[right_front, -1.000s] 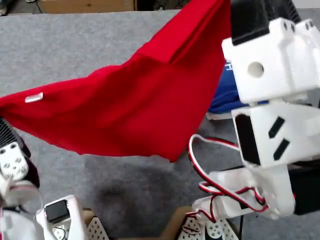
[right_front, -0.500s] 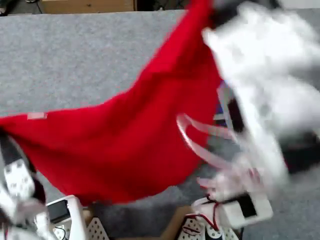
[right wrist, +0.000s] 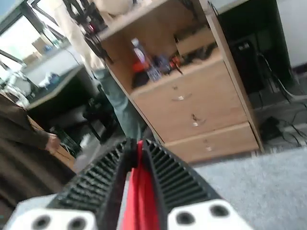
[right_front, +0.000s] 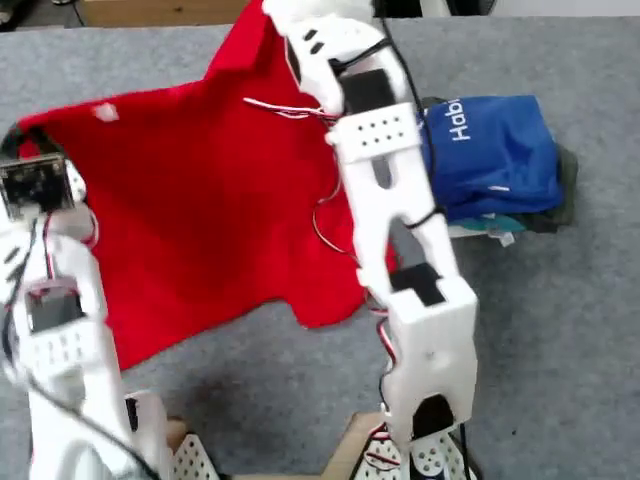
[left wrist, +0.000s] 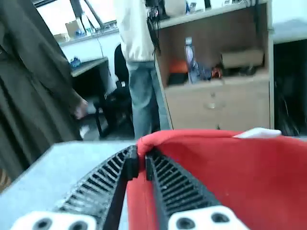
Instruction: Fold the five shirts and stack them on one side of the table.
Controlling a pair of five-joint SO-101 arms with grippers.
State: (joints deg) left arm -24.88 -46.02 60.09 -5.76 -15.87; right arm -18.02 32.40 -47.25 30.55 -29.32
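A red shirt (right_front: 200,220) is spread over the left and middle of the grey table (right_front: 560,340), held by two corners. My left gripper (left wrist: 141,155) is shut on the red shirt's (left wrist: 230,182) edge, near a white label (left wrist: 256,133); in the high view it sits at the table's left side (right_front: 22,150). My right gripper (right wrist: 135,146) is shut on a thin fold of red shirt (right wrist: 136,201); in the high view it is at the far edge (right_front: 265,10). A pile of folded shirts, blue one (right_front: 495,150) on top, lies at the right.
The right arm (right_front: 400,230) stretches from the near edge across the middle of the table, over the red cloth's right side. The left arm (right_front: 55,330) stands along the left side. Bare grey table lies near right and far left.
Both arms have swung toward the far side, carrying the red shirt from hanging in the air to spread low over the table. The blue pile is now uncovered.
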